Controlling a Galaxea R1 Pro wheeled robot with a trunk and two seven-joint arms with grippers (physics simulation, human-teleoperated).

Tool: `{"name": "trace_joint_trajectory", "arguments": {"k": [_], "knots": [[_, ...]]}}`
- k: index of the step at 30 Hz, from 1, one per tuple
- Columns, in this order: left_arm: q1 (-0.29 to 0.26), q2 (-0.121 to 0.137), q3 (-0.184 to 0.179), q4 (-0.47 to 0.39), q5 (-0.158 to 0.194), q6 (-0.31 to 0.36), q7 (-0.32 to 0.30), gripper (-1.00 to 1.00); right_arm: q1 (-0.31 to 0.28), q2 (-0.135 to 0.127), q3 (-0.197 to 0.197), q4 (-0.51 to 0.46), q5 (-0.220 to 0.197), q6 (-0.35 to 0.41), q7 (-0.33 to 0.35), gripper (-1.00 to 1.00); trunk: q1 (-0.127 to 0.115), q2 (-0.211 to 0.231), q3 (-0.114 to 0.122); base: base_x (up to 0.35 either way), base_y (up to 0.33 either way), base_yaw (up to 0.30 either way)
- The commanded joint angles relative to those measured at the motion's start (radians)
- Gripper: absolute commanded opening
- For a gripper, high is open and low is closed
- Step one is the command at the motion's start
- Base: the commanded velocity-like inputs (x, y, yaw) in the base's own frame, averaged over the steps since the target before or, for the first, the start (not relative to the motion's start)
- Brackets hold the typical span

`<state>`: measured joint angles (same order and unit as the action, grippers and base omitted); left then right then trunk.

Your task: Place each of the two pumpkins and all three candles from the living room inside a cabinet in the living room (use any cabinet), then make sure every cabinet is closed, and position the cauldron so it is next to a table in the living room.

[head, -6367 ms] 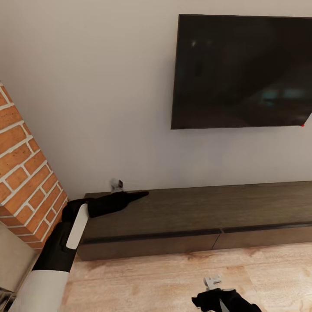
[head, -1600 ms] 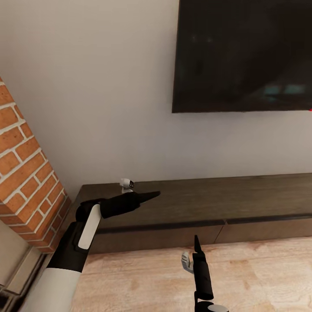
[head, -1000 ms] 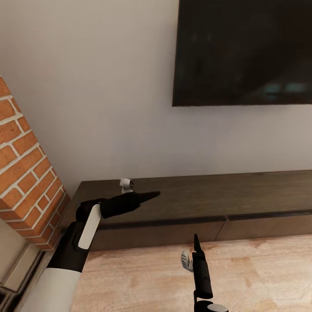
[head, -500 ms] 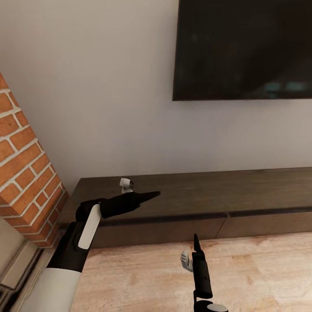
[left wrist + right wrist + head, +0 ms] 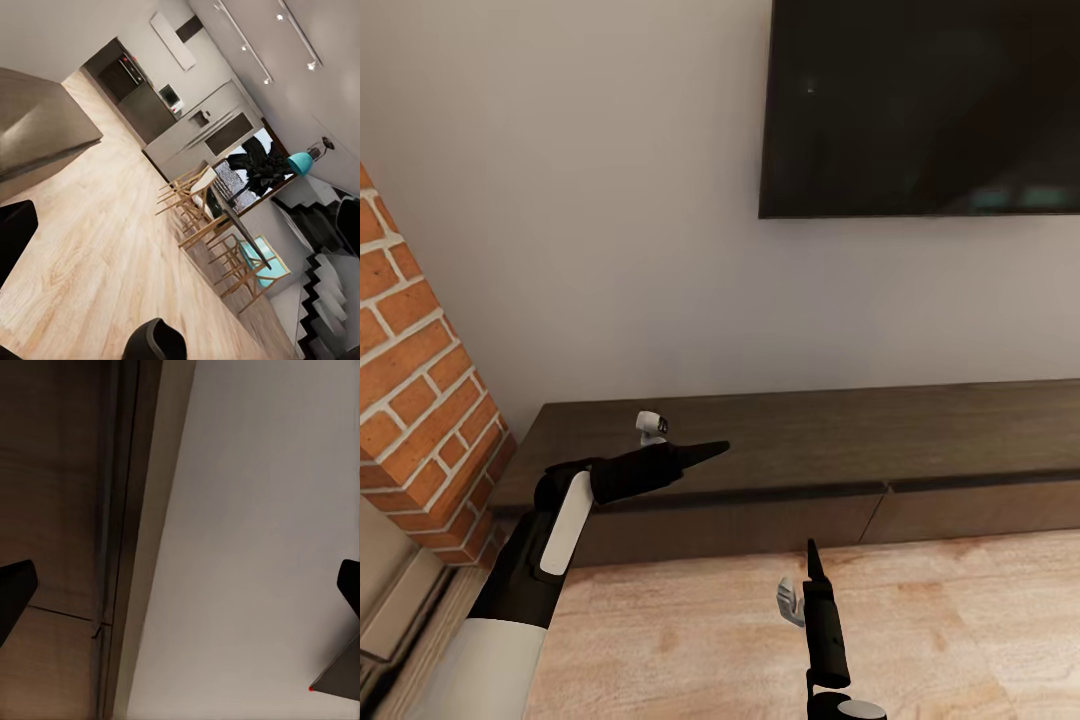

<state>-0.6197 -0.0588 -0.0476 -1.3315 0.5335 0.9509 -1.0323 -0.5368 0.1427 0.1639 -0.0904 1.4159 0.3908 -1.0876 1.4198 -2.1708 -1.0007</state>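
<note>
The cabinet (image 5: 800,470) is seen low across the head view, drawers shut, against the wall. As a judgement, its handleless fronts are stiff and smooth, best taken at the top edge groove. The right tool (image 5: 180,585) is spread wide, empty; the left tool's (image 5: 705,452) state cannot be told

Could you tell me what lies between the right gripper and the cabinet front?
In the head view, only bare wooden floor separates the right gripper from the cabinet; its drawer fronts look shut.
</note>
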Motion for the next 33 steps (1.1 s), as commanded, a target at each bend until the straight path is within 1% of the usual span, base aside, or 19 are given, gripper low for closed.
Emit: {"name": "trace_joint_trajectory", "arguments": {"k": [1,16,23,26,28,33], "knots": [[0.0,0.0,0.0,0.0,0.0,0.0,0.0,1.0,0.0,0.0,0.0,0.0,0.0,0.0,0.0,1.0,0.004,-0.007,-0.003,0.0,0.0,0.0],[0.0,0.0,0.0,0.0,0.0,0.0,0.0,1.0,0.0,-0.001,-0.001,-0.002,0.0,-0.001,0.0,1.0,0.061,-0.112,-0.05,0.0,0.0,0.0],[0.0,0.007,0.001,-0.002,0.003,0.0,-0.002,1.0,0.0,0.0,-0.001,-0.003,0.0,-0.007,-0.003,1.0,0.061,-0.112,-0.05,0.0,0.0,0.0],[0.0,0.007,0.001,-0.004,0.003,0.0,-0.003,1.0,0.0,-0.001,-0.001,-0.003,0.0,-0.029,-0.025,1.0,0.061,-0.112,-0.05,0.02,0.0,0.0],[0.0,0.006,0.0,-0.004,0.003,0.001,-0.003,1.0,0.0,0.0,-0.001,-0.003,0.0,-0.045,-0.049,1.0,0.061,-0.112,-0.05,0.209,0.0,0.0],[0.0,0.004,-0.001,-0.005,0.003,0.001,-0.004,1.0,0.0,0.001,-0.001,-0.004,-0.001,-0.054,-0.062,1.0,0.061,-0.112,-0.05,0.304,-0.007,0.0]]}}
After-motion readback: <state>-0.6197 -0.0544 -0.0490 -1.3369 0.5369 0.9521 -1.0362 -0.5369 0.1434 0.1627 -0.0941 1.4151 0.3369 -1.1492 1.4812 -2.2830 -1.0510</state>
